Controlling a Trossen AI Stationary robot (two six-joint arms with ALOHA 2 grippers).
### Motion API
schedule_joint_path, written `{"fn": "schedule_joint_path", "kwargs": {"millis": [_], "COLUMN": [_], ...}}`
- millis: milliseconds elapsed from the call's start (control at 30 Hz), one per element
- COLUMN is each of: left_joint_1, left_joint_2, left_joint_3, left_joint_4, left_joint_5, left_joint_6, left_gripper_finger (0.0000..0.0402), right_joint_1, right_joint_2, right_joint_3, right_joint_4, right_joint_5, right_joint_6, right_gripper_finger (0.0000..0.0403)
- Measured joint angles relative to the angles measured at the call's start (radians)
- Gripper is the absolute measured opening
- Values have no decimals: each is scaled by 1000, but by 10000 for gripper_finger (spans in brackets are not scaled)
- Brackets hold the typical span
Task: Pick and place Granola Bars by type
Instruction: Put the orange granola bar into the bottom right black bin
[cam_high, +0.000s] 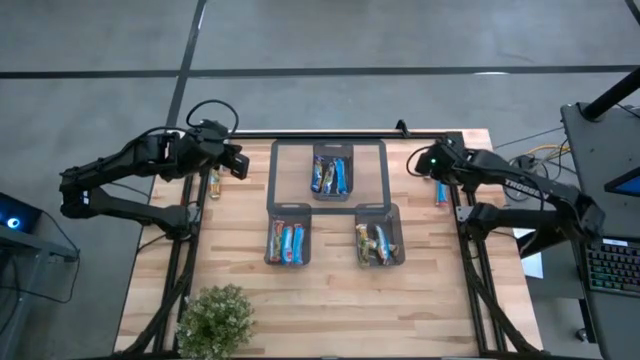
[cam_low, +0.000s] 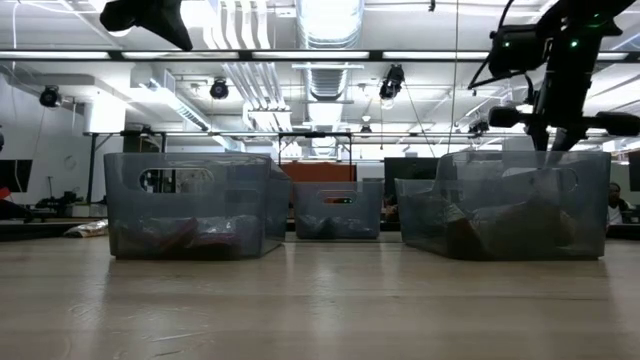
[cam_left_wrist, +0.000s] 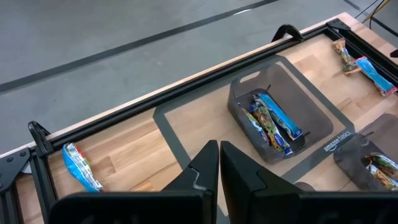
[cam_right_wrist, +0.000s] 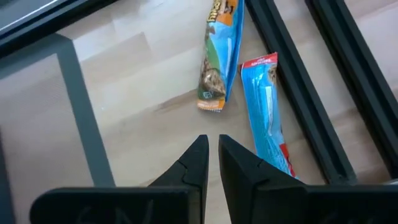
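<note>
The right gripper (cam_right_wrist: 212, 163), nearly closed and empty, hovers above two loose granola bars (cam_right_wrist: 267, 106) at the table's right edge, apparently lengthwise ahead of it, nearer than the left arm.

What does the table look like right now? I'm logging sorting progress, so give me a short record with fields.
bins: three bins, each holding bars
loose bars, right edge: two granola bars on the wood, under the right gripper
loose bars, left edge: one blue and one gold bar by the rail
right gripper: shut, empty
left gripper: shut, empty, raised over the table's left side
other: potted plant at the table's near edge
</note>
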Motion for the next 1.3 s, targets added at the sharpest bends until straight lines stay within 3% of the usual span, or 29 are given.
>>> {"fn": "schedule_joint_path", "kwargs": {"millis": [467,767,1000,1300], "left_joint_1": [0,0,0,0], "left_joint_2": [0,0,0,0], "left_joint_3": [0,0,0,0], "left_joint_4": [1,1,1,1], "left_joint_5": [0,0,0,0], "left_joint_6": [13,29,45,61], "left_gripper_finger": [0,0,0,0], "right_joint_1": [46,46,46,53], "right_joint_2": [187,216,216,216], "right_joint_3": [0,0,0,-34], "right_joint_4": [60,102,98,106], "right_joint_5": [60,45,117,179], "right_joint_6": [52,46,95,85], "right_gripper_finger": [43,145,241,283]}}
